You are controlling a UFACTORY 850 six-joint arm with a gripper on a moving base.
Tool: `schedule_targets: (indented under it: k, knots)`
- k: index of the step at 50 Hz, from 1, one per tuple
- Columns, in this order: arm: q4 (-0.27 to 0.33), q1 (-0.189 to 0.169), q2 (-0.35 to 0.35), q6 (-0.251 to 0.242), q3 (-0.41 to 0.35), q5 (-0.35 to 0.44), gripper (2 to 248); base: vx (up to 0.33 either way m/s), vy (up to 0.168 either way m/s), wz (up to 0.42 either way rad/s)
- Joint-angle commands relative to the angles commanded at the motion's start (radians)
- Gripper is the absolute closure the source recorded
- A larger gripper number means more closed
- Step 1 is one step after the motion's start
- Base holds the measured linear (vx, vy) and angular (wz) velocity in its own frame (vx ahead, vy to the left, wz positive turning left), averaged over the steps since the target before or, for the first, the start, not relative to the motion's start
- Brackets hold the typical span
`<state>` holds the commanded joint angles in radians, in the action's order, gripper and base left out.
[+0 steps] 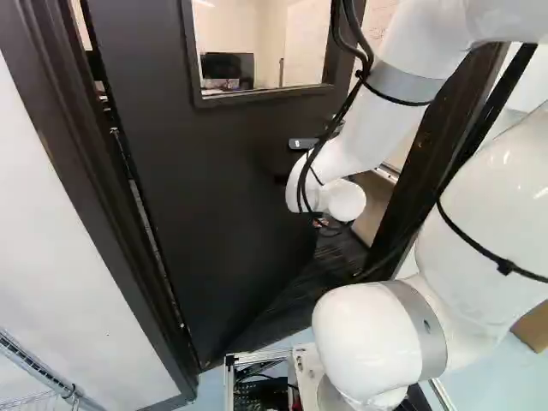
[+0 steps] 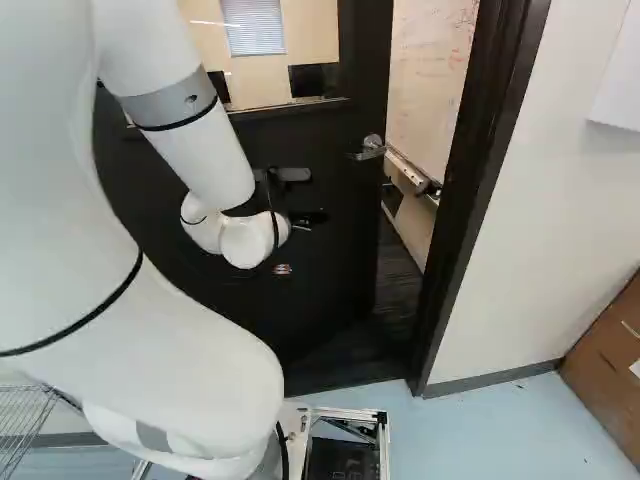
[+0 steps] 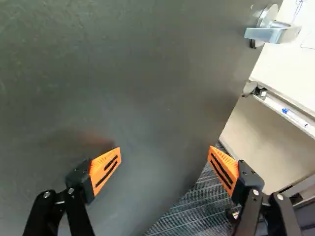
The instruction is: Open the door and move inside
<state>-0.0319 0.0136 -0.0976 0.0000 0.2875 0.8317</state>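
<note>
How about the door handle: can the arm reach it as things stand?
Probably yes: nothing visible blocks the way from the open end effector to the door handle, though it points at the door and would need to shift sideways first.

Dark windowed door (image 1: 223,188), upright, partly open inward

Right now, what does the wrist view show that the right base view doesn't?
Wrist view only: the gripper with both fingers plainly apart, and a blue-tipped marker on the whiteboard tray.
Right base view only: the door's window, door frame, wire rack, brown box-like unit, pale floor, the arm's white links.
Both: dark door, partly open, its lever handle, whiteboard with tray, dark flooring beyond.
</note>
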Motion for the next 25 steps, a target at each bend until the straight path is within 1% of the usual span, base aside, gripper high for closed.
schedule_targets:
  k: [25]
  knots:
    - [-0.071,0.06,0.069,0.0,0.068,0.0,3,0.0,0.0,0.0]
